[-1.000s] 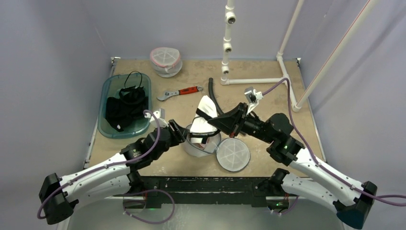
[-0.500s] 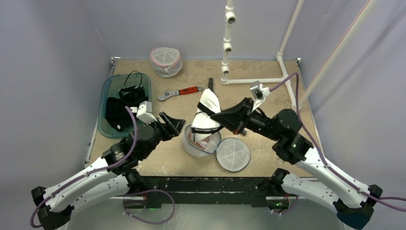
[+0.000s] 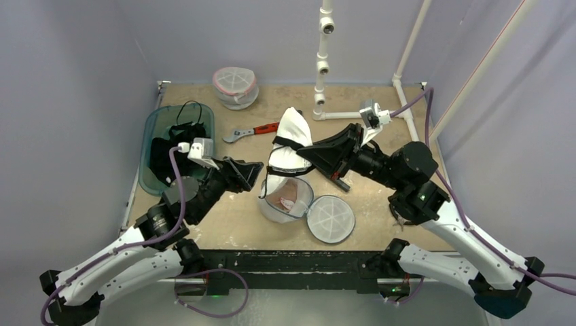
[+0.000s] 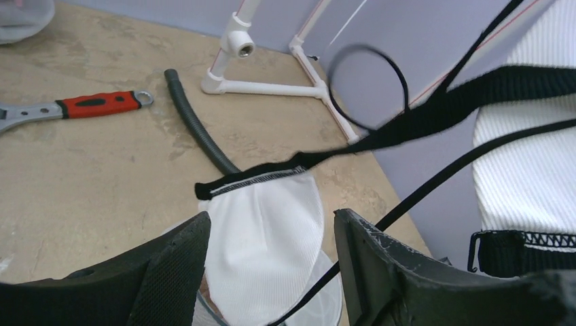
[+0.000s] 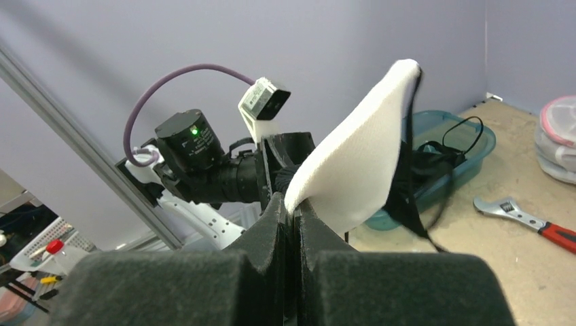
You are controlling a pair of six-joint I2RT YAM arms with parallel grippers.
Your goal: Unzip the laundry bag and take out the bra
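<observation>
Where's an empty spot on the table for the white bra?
Bare table lies near the front edge between the blue bin and the open laundry bag, and at the back between the other bag and the pipe stand. Around the wrench and bra it is crowded.

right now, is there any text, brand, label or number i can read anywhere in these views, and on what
None: no word, number or sign is readable in any view.
Red-handled wrench: any marking on the handle is too small to tell.
White bra: no legible tag shows.
Mesh laundry bag: no label visible.
</observation>
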